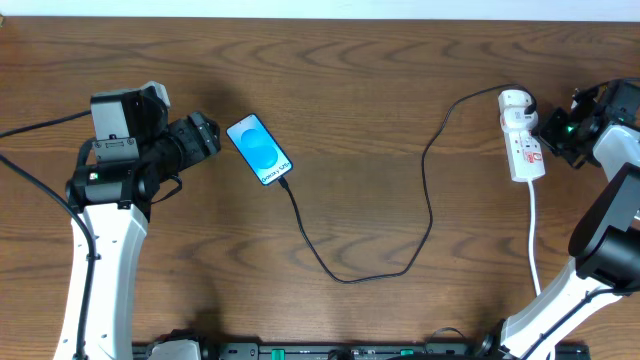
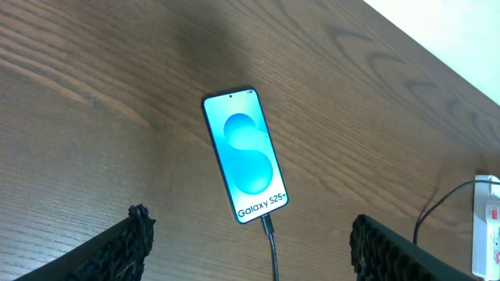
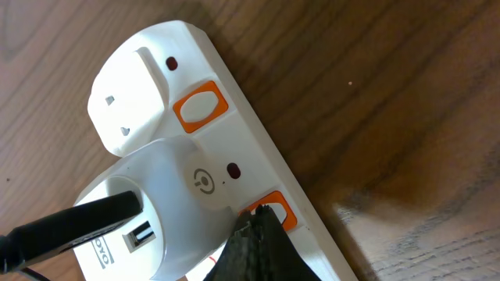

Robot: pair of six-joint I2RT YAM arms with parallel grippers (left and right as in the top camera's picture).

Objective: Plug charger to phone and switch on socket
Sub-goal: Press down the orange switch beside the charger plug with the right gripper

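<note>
The phone [image 1: 259,150] lies flat at the left centre, its blue screen [image 2: 246,156] lit. The charger [image 1: 430,215], a thin black cable, has its tip [image 2: 267,225] in the phone's lower end. It loops across the table to the socket [image 1: 522,140] at the right. My left gripper [image 1: 210,136] hovers open just left of the phone, with nothing between its fingers [image 2: 133,238]. My right gripper [image 1: 546,134] is shut, and its tips [image 3: 258,217] rest on an orange switch [image 3: 281,212] of the socket [image 3: 234,133].
A white adapter [image 3: 156,203] with a black cable end [image 3: 70,226] sits in the socket. A second orange switch [image 3: 201,109] lies beside an unused outlet. The socket's white cord [image 1: 533,240] runs toward the front edge.
</note>
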